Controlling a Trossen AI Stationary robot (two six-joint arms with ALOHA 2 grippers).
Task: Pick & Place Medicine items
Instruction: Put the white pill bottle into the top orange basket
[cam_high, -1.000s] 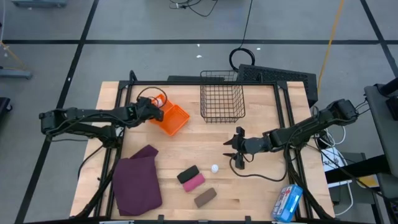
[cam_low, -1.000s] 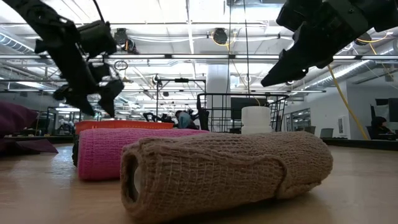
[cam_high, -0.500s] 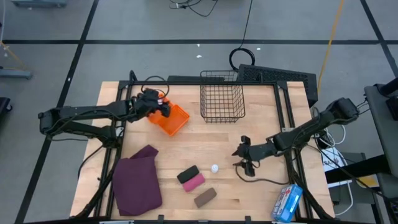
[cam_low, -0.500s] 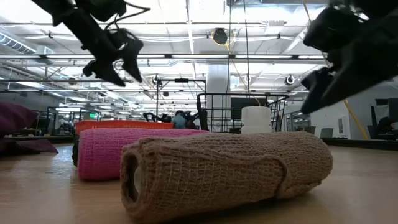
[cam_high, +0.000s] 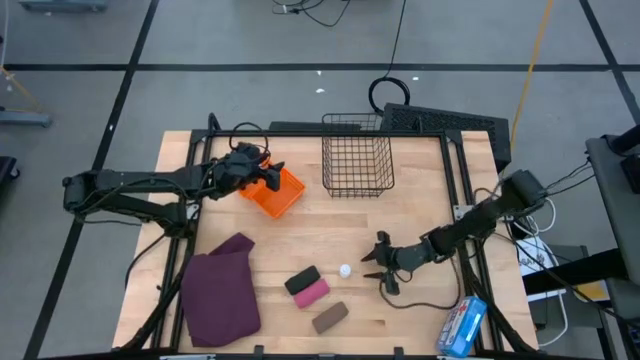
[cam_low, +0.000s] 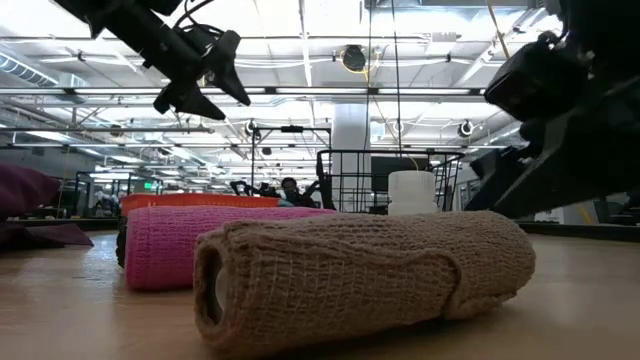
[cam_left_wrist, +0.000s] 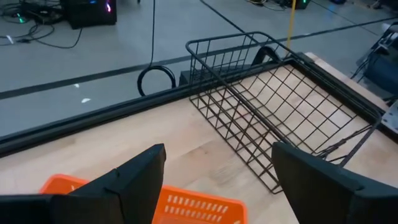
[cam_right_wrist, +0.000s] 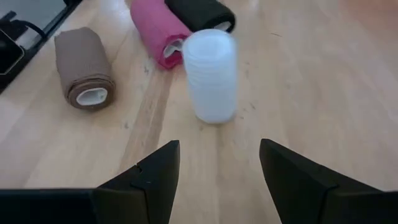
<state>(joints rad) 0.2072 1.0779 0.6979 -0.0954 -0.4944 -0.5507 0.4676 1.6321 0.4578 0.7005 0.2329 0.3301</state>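
One tiny white bottle (cam_high: 345, 270) stands upright on its base on the wood; the right wrist view shows the bottle (cam_right_wrist: 211, 78) just ahead of the fingers, and the low view shows the bottle (cam_low: 412, 192) behind the tan roll. I see no other bottles. My right gripper (cam_high: 373, 267) is low over the table, just right of the bottle, open and pointing at it; its fingers (cam_right_wrist: 155, 174) do not reach it. My left gripper (cam_high: 262, 172) hangs open and empty above the far end of the orange tray (cam_high: 278, 193).
A black roll (cam_high: 302, 279), a pink roll (cam_high: 313, 292) and a tan roll (cam_high: 330, 317) lie just left of the bottle. A maroon cloth (cam_high: 220, 290) covers the near left. The wire basket (cam_high: 357, 153) stands at the far edge. A blue-and-white packet (cam_high: 462, 326) lies near right.
My right gripper has moved toward the table's near edge and down, ending level with the bottle on its right side. My left gripper has risen and shifted slightly toward the far edge above the orange tray. Nothing on the table has moved.
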